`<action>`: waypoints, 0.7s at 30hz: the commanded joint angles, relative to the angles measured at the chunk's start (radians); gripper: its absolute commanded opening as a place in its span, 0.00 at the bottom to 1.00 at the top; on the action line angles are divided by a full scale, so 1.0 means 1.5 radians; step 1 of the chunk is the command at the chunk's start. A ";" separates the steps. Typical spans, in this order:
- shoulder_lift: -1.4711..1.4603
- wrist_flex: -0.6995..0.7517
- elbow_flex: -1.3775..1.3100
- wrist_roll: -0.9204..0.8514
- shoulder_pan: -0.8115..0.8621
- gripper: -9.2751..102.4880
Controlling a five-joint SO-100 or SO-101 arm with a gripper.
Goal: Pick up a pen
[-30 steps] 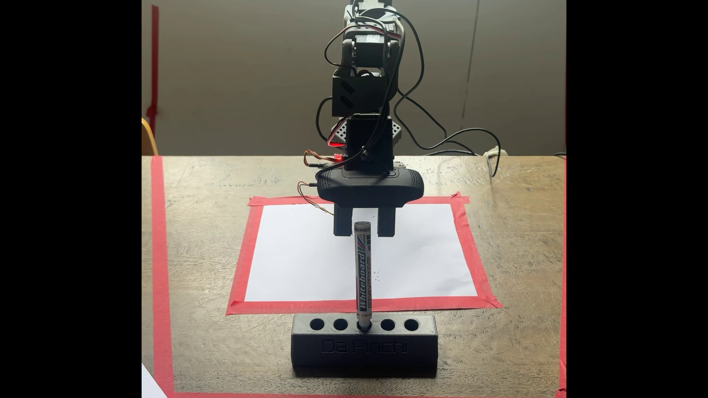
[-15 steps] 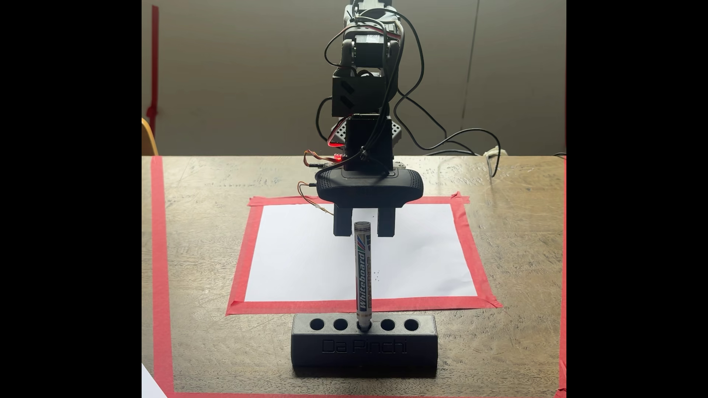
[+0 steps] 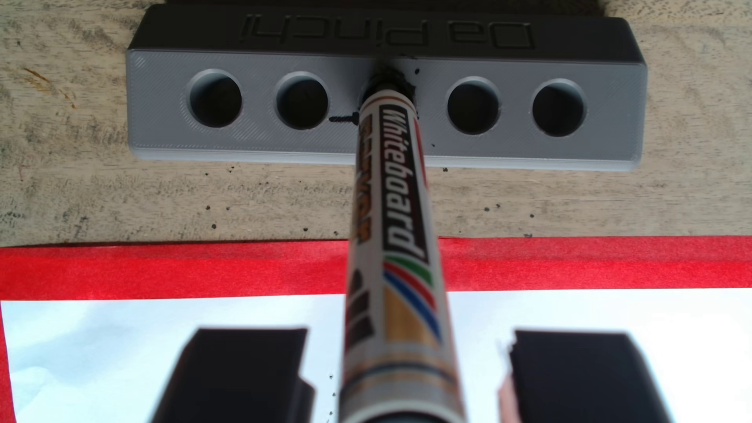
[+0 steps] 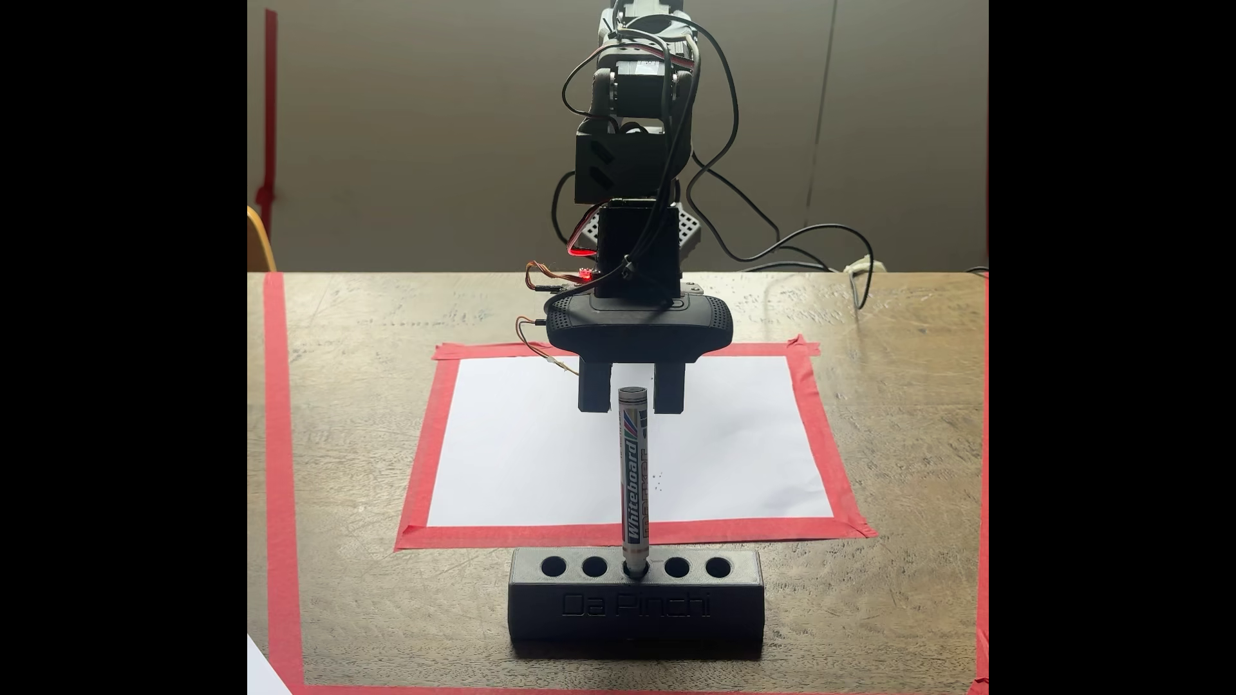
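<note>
The pen point(image 4: 633, 478) stands upright in the middle hole of the black holder point(image 4: 635, 605) on the table point(image 4: 889, 468). The gripper point(image 4: 631, 394) hangs at its top end, fingers point(image 3: 240, 374) spread apart on either side, not touching it. Behind lies taped white paper point(image 4: 522, 454).

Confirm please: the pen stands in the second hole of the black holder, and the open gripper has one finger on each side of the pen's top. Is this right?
Not quite. The pen stands in the middle hole of the five in the holder, as the fixed view shows. The rest holds: the gripper is open, one finger on each side of the pen's top.
</note>
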 commanded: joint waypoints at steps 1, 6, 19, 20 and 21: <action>0.019 -0.018 -0.044 0.000 0.000 0.78; 0.019 -0.018 -0.044 -0.001 -0.002 0.73; 0.019 -0.018 -0.044 -0.005 -0.007 0.52; 0.019 -0.018 -0.044 -0.005 -0.007 0.51; 0.019 -0.018 -0.044 -0.005 -0.007 0.50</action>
